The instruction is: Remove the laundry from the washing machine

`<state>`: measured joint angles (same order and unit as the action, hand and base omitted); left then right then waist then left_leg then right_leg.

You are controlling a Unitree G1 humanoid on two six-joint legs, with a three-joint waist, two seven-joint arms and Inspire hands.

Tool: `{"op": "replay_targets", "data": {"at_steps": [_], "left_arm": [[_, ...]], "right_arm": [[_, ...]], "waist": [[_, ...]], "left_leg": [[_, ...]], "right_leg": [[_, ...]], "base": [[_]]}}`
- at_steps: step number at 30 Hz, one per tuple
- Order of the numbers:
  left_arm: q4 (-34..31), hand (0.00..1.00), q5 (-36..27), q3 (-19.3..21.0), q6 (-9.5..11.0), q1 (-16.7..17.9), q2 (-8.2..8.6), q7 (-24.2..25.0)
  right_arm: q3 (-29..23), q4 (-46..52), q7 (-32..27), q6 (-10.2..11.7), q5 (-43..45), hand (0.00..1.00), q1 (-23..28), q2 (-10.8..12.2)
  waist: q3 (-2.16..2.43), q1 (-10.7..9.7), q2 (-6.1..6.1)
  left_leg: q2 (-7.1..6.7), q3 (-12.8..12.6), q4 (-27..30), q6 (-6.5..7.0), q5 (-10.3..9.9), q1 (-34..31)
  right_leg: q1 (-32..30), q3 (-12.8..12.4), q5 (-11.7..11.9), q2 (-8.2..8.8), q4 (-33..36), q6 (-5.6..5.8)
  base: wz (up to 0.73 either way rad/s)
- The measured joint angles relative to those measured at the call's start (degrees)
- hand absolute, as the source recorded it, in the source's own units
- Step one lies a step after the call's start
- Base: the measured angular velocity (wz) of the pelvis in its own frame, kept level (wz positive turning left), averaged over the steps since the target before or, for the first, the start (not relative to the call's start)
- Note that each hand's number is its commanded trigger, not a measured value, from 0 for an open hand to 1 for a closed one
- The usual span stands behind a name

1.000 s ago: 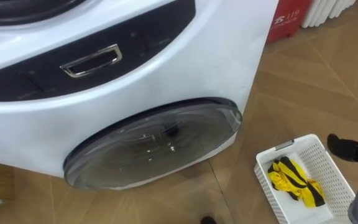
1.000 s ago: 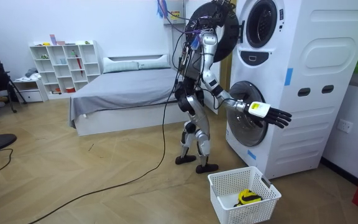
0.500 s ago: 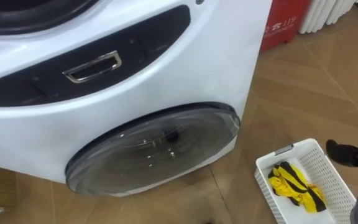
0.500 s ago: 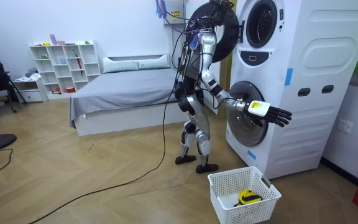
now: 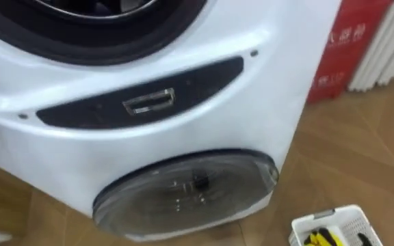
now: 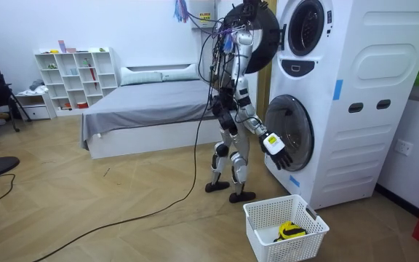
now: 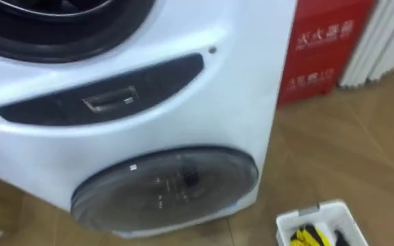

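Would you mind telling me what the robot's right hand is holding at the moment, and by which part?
Nothing: the right hand hangs open and empty before the lower door.

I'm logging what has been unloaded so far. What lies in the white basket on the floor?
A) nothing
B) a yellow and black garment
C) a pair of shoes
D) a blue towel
B: a yellow and black garment lies in the white basket, which stands on the floor in front of the washing machine.

Silver-grey & black humanoid w/ dark cable bundle at head, black right hand (image 6: 276, 151) w/ white tag.
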<state>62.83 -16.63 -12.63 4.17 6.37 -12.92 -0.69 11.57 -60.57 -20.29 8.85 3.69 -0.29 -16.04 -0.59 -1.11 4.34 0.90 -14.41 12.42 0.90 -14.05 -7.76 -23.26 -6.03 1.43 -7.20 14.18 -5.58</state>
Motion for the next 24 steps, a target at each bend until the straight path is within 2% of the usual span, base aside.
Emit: {"op": "replay_targets", "data": {"at_steps": [2,3,7,8,11,15,17,19,20,21,24], "left_arm": [[0.29,0.00,1.64,1.15,-0.01,0.33,0.76,-0.45],[0.30,0.00,2.45,1.21,-0.01,0.50,1.00,-0.75],[0.24,0.00,3.56,1.44,-0.04,0.94,2.64,-2.26],[0.31,0.00,3.92,1.46,-0.05,1.01,2.77,-2.73],[0.36,0.00,4.50,2.81,-0.11,1.64,2.94,-2.79],[0.31,0.00,6.35,5.12,-0.22,2.74,3.01,-2.72],[0.34,0.00,6.39,5.96,-0.23,3.18,2.98,-2.61],[0.41,0.00,7.43,7.05,-0.23,3.27,3.00,-2.60],[0.86,0.00,7.77,7.48,-0.22,3.42,3.00,-2.60],[1.31,0.00,7.81,7.81,-0.23,3.44,3.01,-2.60],[1.24,0.00,8.18,8.29,-0.22,4.35,3.07,-2.81]], "right_arm": [[0.72,-0.90,2.07,-0.75,-1.80,0.00,1.00,1.56],[0.68,-1.53,3.16,-1.02,-3.10,0.00,1.10,2.55],[0.63,-3.71,6.14,-1.69,-6.95,0.00,1.83,3.57],[0.67,-4.04,7.16,-2.49,-8.13,0.00,2.20,3.82],[0.62,-4.51,9.04,-3.03,-9.27,0.00,3.12,4.46],[0.52,-4.42,11.77,-3.97,-9.14,0.00,4.47,5.20],[0.53,-4.43,12.85,-4.00,-9.16,0.00,4.65,5.44],[0.46,-4.43,13.34,-4.00,-9.10,0.00,4.70,5.87],[0.02,-4.49,13.68,-4.00,-8.98,0.00,4.84,6.06],[-0.50,-4.50,14.05,-3.99,-9.22,0.00,5.10,6.20],[-1.64,-4.54,14.39,-3.98,-10.62,0.00,6.44,6.68]], "waist": [[-0.13,0.02,-0.63],[0.01,-0.01,-1.18],[0.10,0.06,-1.68],[0.25,0.23,-1.97],[0.10,0.57,-2.55],[0.19,0.32,-3.06],[0.04,0.50,-3.25],[0.11,0.57,-3.48],[-0.14,0.57,-3.63],[-0.12,0.55,-3.57],[-0.12,0.76,-3.50]], "left_leg": [[0.45,1.10,-1.08,-0.40,0.23,2.58],[0.53,2.04,-1.45,-0.52,0.25,3.54],[1.24,2.73,-2.52,-0.74,0.32,7.28],[1.35,2.74,-2.68,-0.77,0.32,8.41],[1.45,2.75,-2.84,-0.76,0.32,10.87],[1.42,3.88,-2.85,-0.72,0.29,12.78],[1.41,4.13,-2.94,-0.70,0.28,13.38],[1.40,4.52,-2.93,-0.67,0.19,13.70],[1.43,5.10,-3.09,-0.70,0.13,14.38],[1.62,5.44,-3.14,-0.84,-0.31,14.76],[1.85,5.98,-3.37,-0.92,-0.79,15.83]], "right_leg": [[2.81,1.25,-0.63,-0.17,-0.71,-0.45],[3.78,1.98,-1.20,-0.17,-0.64,-0.63],[8.38,3.65,-1.66,-0.27,-2.64,-0.99],[9.44,3.90,-2.20,-0.29,-2.58,-1.01],[12.17,4.69,-3.05,-0.14,-2.69,-1.05],[14.82,5.83,-3.74,0.27,-3.54,-0.65],[15.41,6.01,-3.73,0.32,-3.54,-0.66],[15.69,6.06,-3.80,0.31,-3.55,-0.68],[16.39,6.19,-3.84,0.26,-3.60,-0.61],[16.81,6.51,-4.20,0.12,-3.59,-0.20],[18.39,7.12,-4.19,0.06,-3.56,-0.24]], "base": [[0.33],[0.30],[0.29],[0.26],[0.23],[0.20],[0.08],[0.04],[0.08],[0.09],[0.08]]}}
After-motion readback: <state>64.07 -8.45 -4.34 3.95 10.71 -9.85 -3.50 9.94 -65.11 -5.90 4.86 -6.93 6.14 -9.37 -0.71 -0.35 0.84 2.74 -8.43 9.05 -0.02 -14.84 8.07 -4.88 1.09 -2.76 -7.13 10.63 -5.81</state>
